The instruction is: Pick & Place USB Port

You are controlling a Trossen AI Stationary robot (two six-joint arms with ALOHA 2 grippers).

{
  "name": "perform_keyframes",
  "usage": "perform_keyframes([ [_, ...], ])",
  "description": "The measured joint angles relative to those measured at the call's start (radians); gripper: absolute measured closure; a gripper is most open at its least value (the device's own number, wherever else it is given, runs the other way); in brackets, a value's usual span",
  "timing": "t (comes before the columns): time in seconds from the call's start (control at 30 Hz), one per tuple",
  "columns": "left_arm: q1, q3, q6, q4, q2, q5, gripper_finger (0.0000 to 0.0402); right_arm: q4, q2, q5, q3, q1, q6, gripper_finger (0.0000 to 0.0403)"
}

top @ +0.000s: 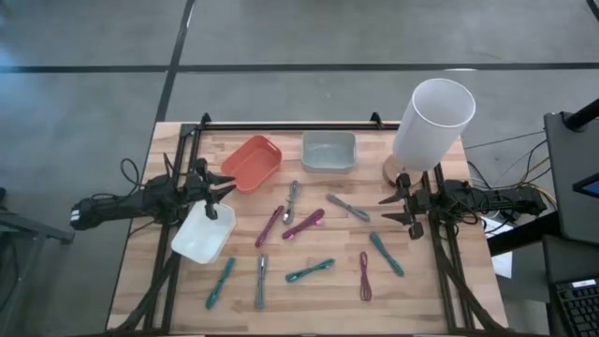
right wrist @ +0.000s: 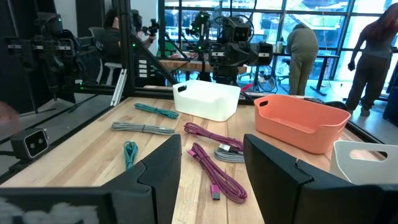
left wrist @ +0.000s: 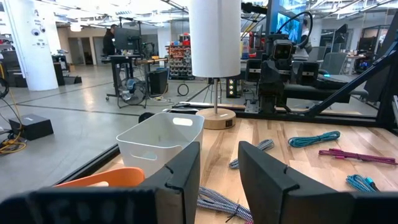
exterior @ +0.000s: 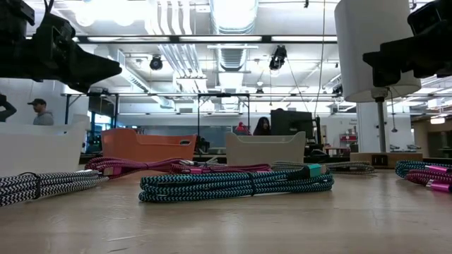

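Note:
Several bundled USB cables lie flat on the wooden table: teal ones point(top: 310, 271) point(top: 386, 254), magenta ones point(top: 304, 225) point(top: 364, 276), and grey braided ones point(top: 348, 207) point(top: 261, 281). My left gripper point(top: 225, 193) hovers level at the table's left side, above the white bin point(top: 187, 251), open with nothing between its fingers point(left wrist: 186, 171). At the table's right side my right gripper point(top: 387, 209) also hovers level and open, holding nothing; its fingers point(right wrist: 165, 165) point toward the cables.
An orange bin point(top: 271, 142) and a grey bin point(top: 328, 136) stand at the far middle. A white-shaded lamp point(top: 430, 122) stands at the far right corner, close to my right arm. People show in the room beyond.

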Motion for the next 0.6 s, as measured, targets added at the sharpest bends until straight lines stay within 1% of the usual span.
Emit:
perform_keyframes([
  [0.37,0.001,0.000,0.000,0.005,0.000,0.000,0.0287,0.000,0.000,0.000,0.000,0.000,-0.003,0.0234],
  [0.43,0.001,0.000,0.000,0.009,0.000,0.000,0.0287,0.000,0.000,0.000,0.000,-0.001,-0.061,0.0234],
  [0.6,0.001,0.000,0.002,0.013,0.000,-0.001,0.0287,0.000,0.000,0.000,0.000,0.000,-0.287,0.0234],
])
